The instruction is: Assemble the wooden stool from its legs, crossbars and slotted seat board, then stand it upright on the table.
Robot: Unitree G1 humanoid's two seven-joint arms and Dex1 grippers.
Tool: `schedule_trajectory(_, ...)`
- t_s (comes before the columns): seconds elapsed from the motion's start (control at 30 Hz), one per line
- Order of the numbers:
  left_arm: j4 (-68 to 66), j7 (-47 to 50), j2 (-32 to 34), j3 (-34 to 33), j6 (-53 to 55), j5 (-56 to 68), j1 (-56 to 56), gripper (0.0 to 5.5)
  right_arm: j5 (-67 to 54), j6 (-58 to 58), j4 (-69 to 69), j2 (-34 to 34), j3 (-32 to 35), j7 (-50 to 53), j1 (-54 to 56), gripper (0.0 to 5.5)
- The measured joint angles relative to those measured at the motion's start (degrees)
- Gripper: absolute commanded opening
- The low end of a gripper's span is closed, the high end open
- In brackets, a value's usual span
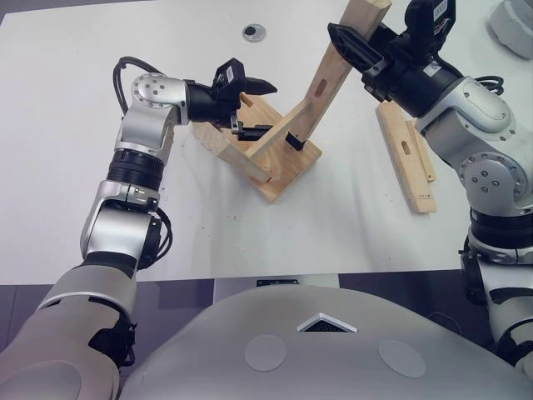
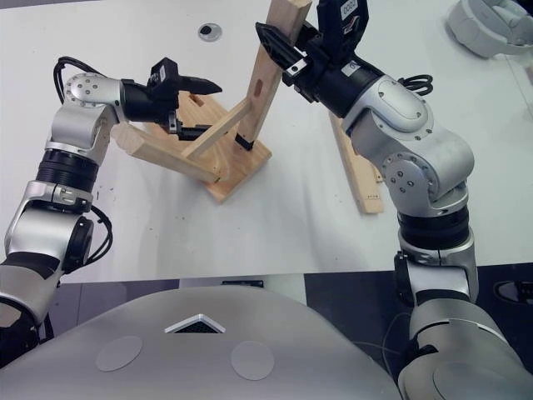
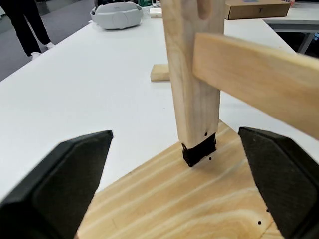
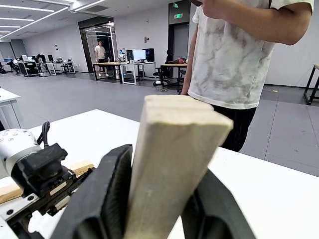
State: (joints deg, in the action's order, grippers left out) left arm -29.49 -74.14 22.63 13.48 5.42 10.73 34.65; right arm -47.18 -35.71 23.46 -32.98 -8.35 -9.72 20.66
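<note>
One pale wooden stool leg (image 1: 323,83) leans steeply, black-capped foot down on the flat slotted seat board (image 1: 301,162) mid-table, top end pointing up and right into my clenched right gripper (image 1: 365,46). My left gripper (image 1: 265,107) hangs released, fingers spread either side of that foot.

It was an open-plan office or lab: behind the white table (image 4: 279,199), desks (image 4: 127,64) with monitors (image 4: 138,54) stood on a grey floor (image 4: 60,94) under long ceiling lights (image 4: 25,7), and a cable port (image 1: 254,33) sat in the tabletop, upper middle of the frame.
</note>
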Motion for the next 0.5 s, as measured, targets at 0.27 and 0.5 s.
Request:
schedule_trajectory(0.27,-1.33,2.27,-1.56,-1.61,-2.25,0.05,2.88,4.65,0.01,-0.01,-0.39,0.27,-0.02,0.04,0.09,1.24)
schedule_trajectory(0.5,0.76,1.91,-2.24,-4.29,-0.34,2.8,3.37,4.65,0.01,-0.01,-1.07,0.46,-0.03,0.16,0.14,1.24)
